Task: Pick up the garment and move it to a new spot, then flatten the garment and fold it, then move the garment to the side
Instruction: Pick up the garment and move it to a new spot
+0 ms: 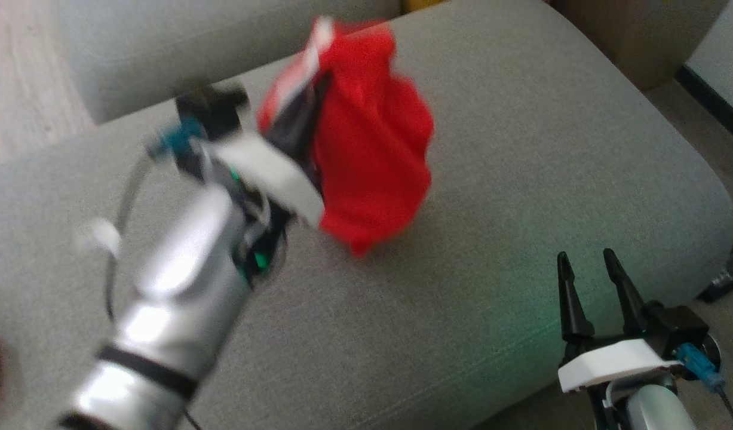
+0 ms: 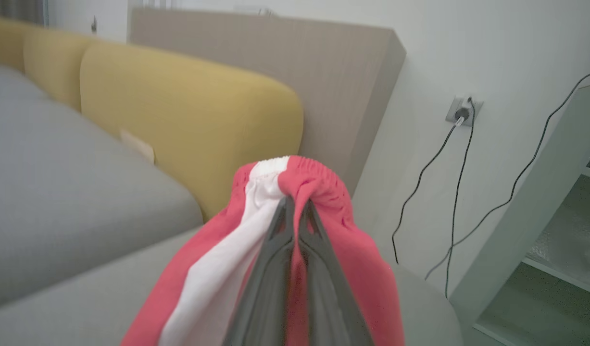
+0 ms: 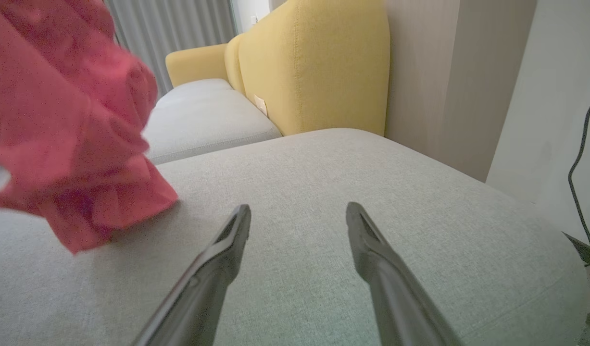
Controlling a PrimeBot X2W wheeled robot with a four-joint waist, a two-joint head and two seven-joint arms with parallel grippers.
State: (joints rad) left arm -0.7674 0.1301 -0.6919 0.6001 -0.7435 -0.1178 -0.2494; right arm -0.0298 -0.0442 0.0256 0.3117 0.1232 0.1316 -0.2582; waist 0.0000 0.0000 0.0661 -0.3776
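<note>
Left gripper [image 2: 295, 199] first: its two dark fingers are clamped together on the gathered waistband of the one garment [image 2: 323, 187], a red piece with a single white stripe. The cloth bunches over the fingertips and spills down both sides of the fingers. In the head view that arm is raised and blurred over the big grey seat cushion [image 1: 509, 179], and the garment hangs from it as one crumpled red bundle with the white band at the top. Its lowest folds come close to the cushion, and I cannot tell if they brush it. Over to the right gripper [image 1: 584, 257], one of the two on show: its fingers are spread wide with nothing between them, low at the near right edge of the same cushion. From its wrist view the garment dangles up to the left, well apart from those open fingertips and farther from the robot than they are. Outward now: a second grey cushion [image 1: 163, 54] sits beyond the first, making two grey seats. Yellow back cushions [image 2: 189, 115] run behind them, at least two. One wall socket [image 2: 460, 111] feeds two dark cables [image 2: 420, 182] that trail down the pale wall, beside one pale shelf unit [image 2: 530, 202].
</note>
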